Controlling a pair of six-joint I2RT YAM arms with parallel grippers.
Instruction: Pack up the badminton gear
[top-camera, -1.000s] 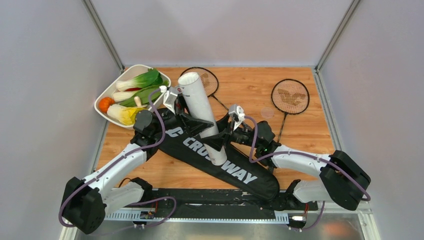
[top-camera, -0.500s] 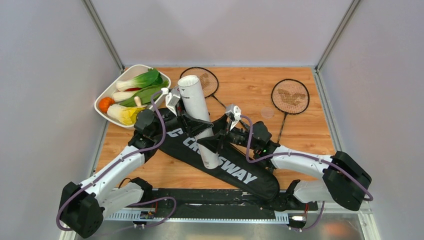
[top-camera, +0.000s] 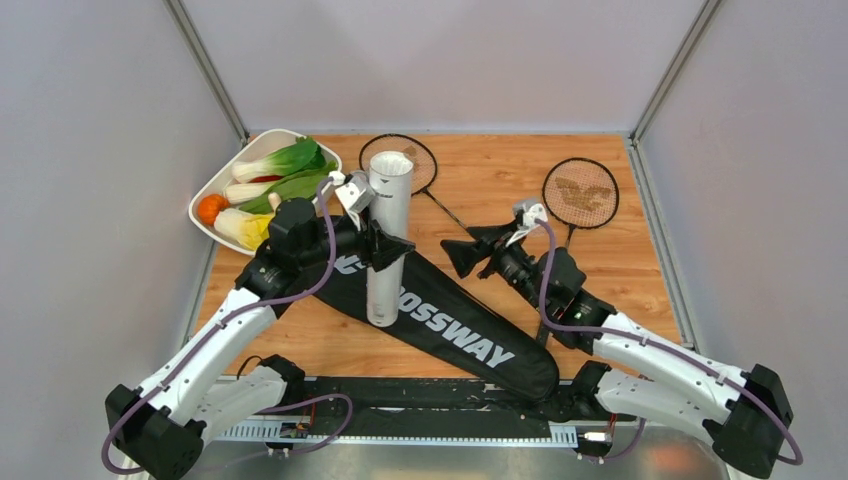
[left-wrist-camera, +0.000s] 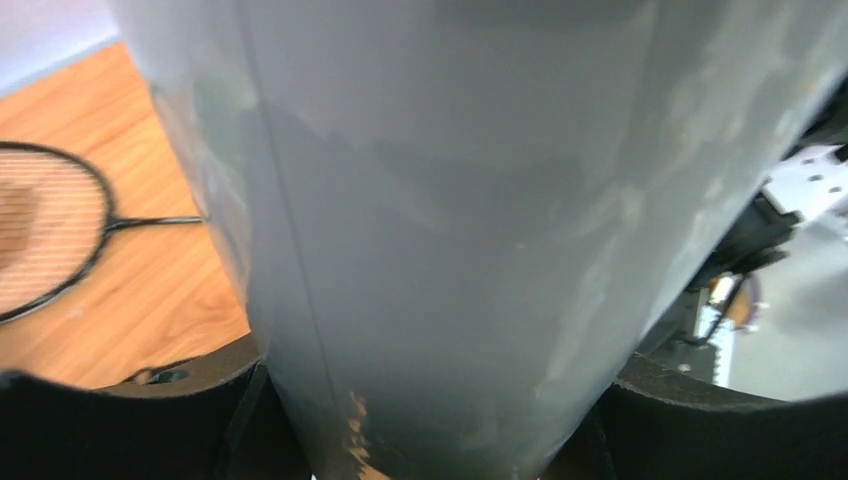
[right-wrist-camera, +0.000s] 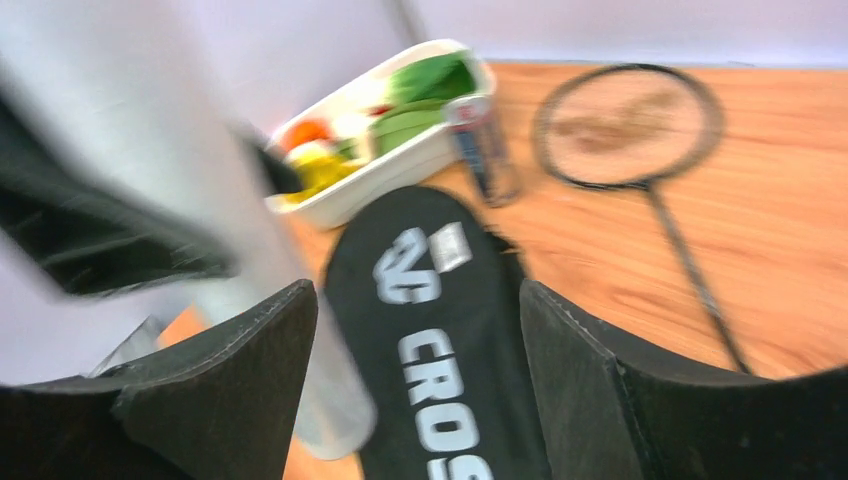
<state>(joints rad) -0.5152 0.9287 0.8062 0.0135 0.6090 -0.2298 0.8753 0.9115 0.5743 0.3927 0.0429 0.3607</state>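
My right jaws are backing off the white tube (top-camera: 390, 195), wide open and empty; my left jaws alone are gripping it upright over the black bag (top-camera: 470, 340), seemingly ready for packing.

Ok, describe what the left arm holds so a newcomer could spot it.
Find the black CROSSWAY bag lying diagonally across the wooden table. Near its far-left end the left gripper clamps a white tube. It is the only tall, roughly upright cylinder there.

A white tray (right-wrist-camera: 390, 185) sits on the wooden table (top-camera: 620, 270); leafy greens (top-camera: 288, 158) fill the tray, and a drink can (right-wrist-camera: 483, 150) stands just beside it.
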